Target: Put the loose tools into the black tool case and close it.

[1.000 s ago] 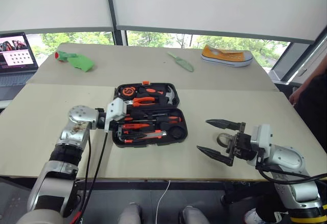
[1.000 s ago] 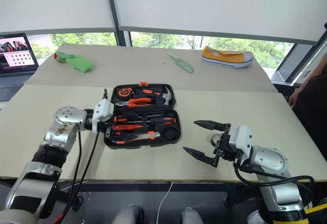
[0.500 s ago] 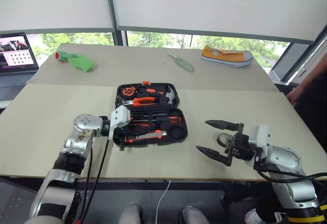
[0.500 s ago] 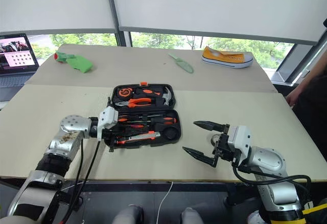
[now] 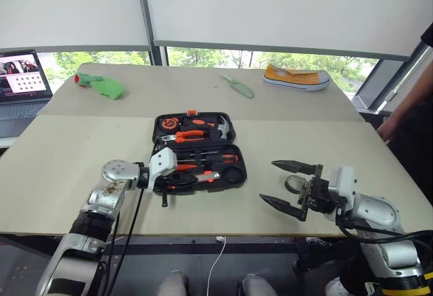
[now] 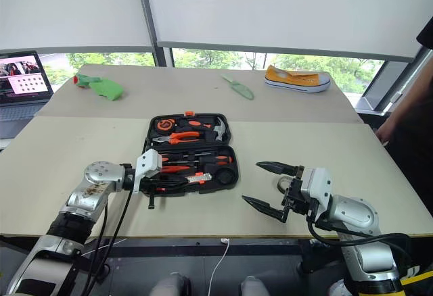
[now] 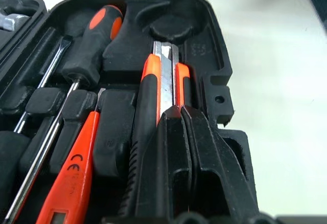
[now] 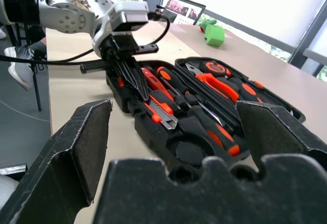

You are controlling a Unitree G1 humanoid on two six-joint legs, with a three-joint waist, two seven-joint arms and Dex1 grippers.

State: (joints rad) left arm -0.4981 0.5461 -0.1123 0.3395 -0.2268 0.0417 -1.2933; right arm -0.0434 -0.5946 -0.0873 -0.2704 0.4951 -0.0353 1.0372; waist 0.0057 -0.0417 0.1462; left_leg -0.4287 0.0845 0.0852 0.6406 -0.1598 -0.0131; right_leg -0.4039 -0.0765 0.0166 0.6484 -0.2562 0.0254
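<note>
The black tool case lies open in the middle of the frame, its tools in their slots, including the screwdrivers and the slim orange tester. The left gripper is over the case's near-left corner, its fingers pressed together, tips resting on the orange-and-black utility knife in the front row; whether they pinch the knife or only press it down I cannot tell. The knife's long axis runs straight on from the fingertips, along the near edge of the case towards the round empty recess at the lower right of the tray. The small grey tape roll is not clearly visible.

The right gripper hovers at the lower right, jaws spread wide and empty, well apart from the case. The left arm is much the nearer; I judge the lid, the far half holding the pliers, must swing towards the robot, so the left gripper would stand in its way.

A green trowel, a yellow shoe and a laptop sit far off.
</note>
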